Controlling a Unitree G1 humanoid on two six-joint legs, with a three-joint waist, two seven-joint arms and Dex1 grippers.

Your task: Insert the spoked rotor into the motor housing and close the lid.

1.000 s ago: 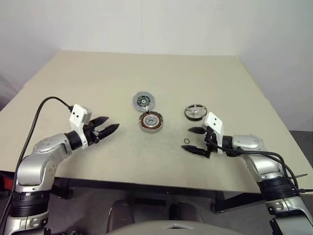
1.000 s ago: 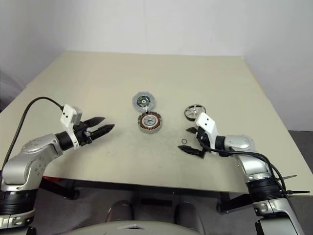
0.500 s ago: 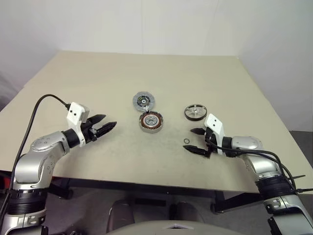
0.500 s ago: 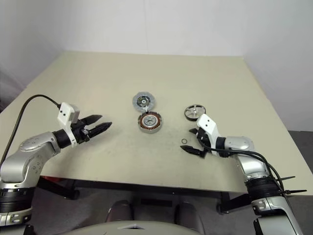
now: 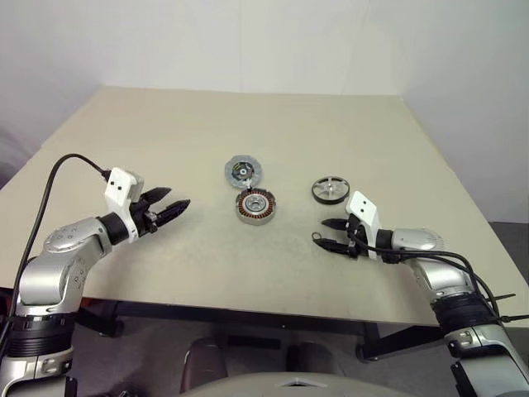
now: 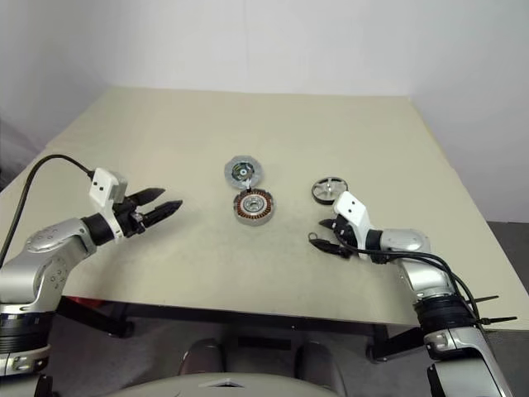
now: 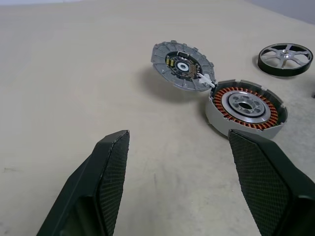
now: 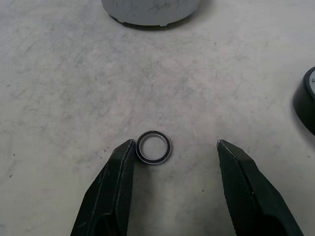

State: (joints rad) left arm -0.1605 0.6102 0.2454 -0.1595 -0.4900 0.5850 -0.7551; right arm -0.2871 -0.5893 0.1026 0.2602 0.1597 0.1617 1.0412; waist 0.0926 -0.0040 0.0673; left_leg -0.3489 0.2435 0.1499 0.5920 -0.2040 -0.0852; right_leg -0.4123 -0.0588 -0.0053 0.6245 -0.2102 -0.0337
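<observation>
Counter surface and the parts resting on it

A beige counter [image 5: 165, 132] carries four loose parts near its centre. The motor housing [image 5: 254, 206] sits open side up, copper windings showing. The lid [image 5: 242, 170] lies just behind it, their rims touching or nearly so. The spoked rotor [image 5: 331, 189] lies flat, apart to the right. A small thin ring [image 8: 154, 147] lies nearer the front edge.

Nothing between my left gripper [image 7: 177, 184] jaws but bare table [image 7: 74, 73]; straight ahead the motor housing [image 7: 246, 109] and lid [image 7: 183, 65] sit touching, blocking that lane. My right gripper [image 8: 172, 187] jaws straddle a tiny ring [image 8: 154, 147], hugging one finger. Past them the spoked rotor [image 5: 331, 189] flanks one side, the motor housing straight ahead.
</observation>
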